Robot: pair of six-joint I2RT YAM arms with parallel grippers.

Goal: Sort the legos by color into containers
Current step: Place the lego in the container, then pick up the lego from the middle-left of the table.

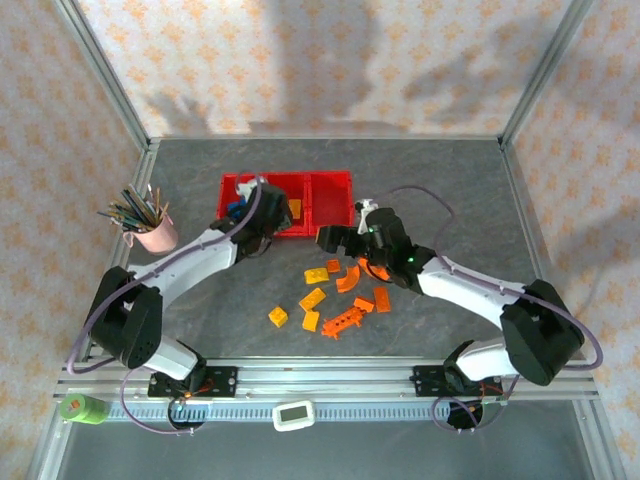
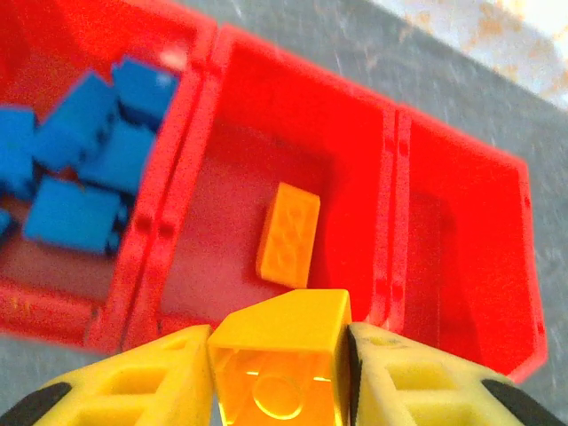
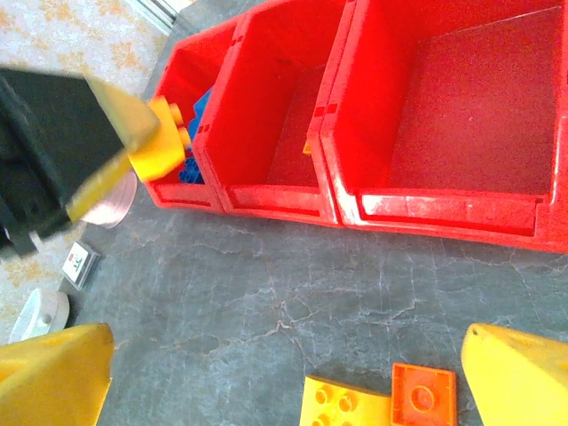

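My left gripper point(image 2: 278, 346) is shut on a yellow lego point(image 2: 282, 330) above the near edge of the middle bin of the red containers point(image 2: 209, 84). That bin holds one yellow-orange brick point(image 2: 288, 233), and the left bin holds several blue bricks point(image 2: 80, 169). From above, the left gripper point(image 1: 268, 212) hangs over the containers point(image 1: 330, 182). My right gripper point(image 1: 340, 240) stands open and empty just in front of the tray. Its wrist view has a yellow brick point(image 3: 346, 404) and an orange square point(image 3: 423, 395) below the fingers point(image 3: 519, 382). Loose yellow point(image 1: 312, 298) and orange point(image 1: 348, 282) legos lie on the table.
A pink cup of pencils point(image 1: 152, 232) stands left of the tray. A long toothed orange piece point(image 1: 342, 322) lies nearest the front. On the front rail are a green object point(image 1: 82, 408) and a white timer point(image 1: 294, 413). The right bin point(image 3: 470, 106) has nothing in it.
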